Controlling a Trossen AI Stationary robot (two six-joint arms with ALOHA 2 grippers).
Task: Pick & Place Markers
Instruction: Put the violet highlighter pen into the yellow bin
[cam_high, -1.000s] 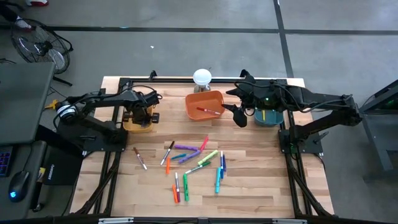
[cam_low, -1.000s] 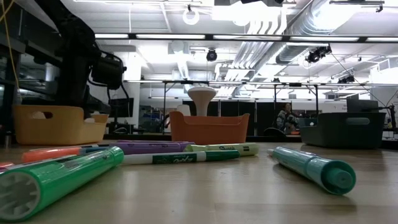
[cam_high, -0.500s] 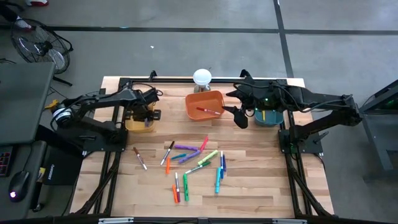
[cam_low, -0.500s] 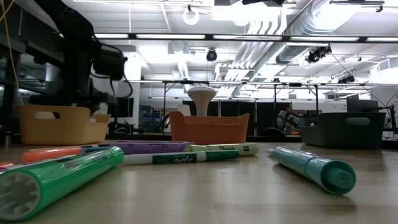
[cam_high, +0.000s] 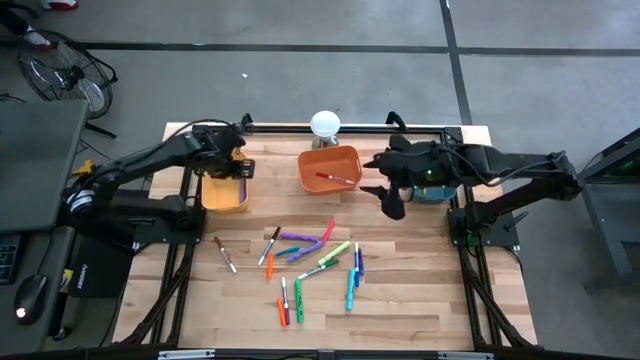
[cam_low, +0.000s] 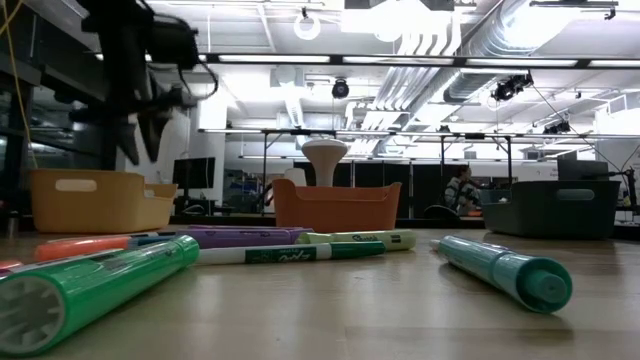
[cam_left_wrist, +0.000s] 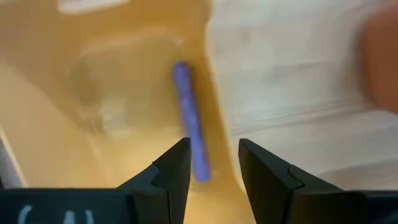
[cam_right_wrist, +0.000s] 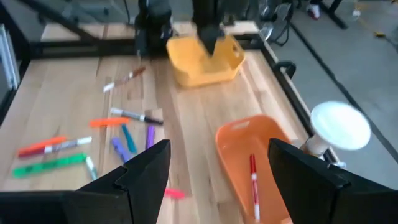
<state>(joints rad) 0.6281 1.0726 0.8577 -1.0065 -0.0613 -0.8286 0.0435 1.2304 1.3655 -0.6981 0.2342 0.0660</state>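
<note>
A pale wooden table (cam_high: 400, 300) stands on a grey floor. At its left rear the left gripper (cam_high: 243, 170) hangs above the yellow bin (cam_high: 224, 193), its fingers (cam_left_wrist: 177, 171) spread apart and empty; a purple marker (cam_left_wrist: 189, 129) lies in that bin below them. A scatter of markers (cam_high: 310, 262) covers the table's middle. Behind it sits the orange bin (cam_high: 330, 170) with a red marker (cam_high: 334, 178) inside, a white mushroom-shaped lamp (cam_high: 325, 124) just beyond. The right gripper (cam_high: 392, 203), jaws wide and empty, hovers between the orange bin and the teal bin (cam_high: 432, 189).
</note>
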